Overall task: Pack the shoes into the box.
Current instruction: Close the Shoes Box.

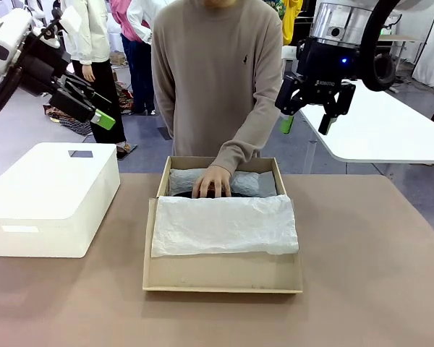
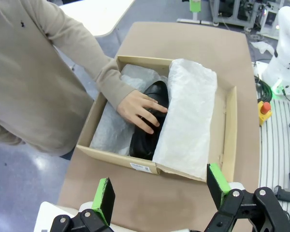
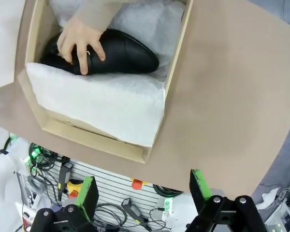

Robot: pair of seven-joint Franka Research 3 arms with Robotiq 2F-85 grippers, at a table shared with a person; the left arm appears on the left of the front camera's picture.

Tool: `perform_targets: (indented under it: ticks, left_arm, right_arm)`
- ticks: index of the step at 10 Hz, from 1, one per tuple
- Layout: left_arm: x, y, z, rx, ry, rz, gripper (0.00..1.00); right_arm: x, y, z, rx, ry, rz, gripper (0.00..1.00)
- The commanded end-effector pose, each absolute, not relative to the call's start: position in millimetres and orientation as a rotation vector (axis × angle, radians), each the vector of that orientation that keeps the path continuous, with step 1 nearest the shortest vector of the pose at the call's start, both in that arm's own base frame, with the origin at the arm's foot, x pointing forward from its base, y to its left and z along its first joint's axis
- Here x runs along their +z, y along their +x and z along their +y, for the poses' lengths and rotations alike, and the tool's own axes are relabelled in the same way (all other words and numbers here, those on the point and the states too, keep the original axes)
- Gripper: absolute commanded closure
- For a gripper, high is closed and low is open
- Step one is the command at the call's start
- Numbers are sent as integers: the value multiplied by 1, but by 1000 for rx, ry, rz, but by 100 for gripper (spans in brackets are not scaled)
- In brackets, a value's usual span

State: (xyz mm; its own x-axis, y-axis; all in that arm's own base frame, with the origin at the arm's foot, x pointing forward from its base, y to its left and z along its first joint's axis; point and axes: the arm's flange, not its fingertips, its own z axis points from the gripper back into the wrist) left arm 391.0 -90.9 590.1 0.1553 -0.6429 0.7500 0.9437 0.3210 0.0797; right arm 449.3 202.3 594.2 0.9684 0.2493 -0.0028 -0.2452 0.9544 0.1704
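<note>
**Person settles a shoe in the box while both grippers wait overhead**

The person's hand [image 1: 212, 182] presses a black shoe [image 3: 121, 58] into the far part of the box [image 1: 224, 280], which sits mid-table toward the far edge. White tissue [image 1: 224, 225] drapes over its near part (a second shoe cannot be made out). The left gripper [image 1: 100, 108] and right gripper [image 1: 307, 112] hang high near the table's far corners, jaws apart, holding nothing. Next, I judge, the tissue needs folding over once the hand clears.
</note>
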Motion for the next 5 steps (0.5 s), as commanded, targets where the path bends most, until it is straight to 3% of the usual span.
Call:
perform_targets:
  ticks: [1,5]
  left_arm:
    - [590,392,-91,-1208,-480,-807,0]
    - [590,392,-91,-1208,-480,-807,0]
  right_arm:
    - [597,453,208,259,175,19,0]
    - [597,453,208,259,175,19,0]
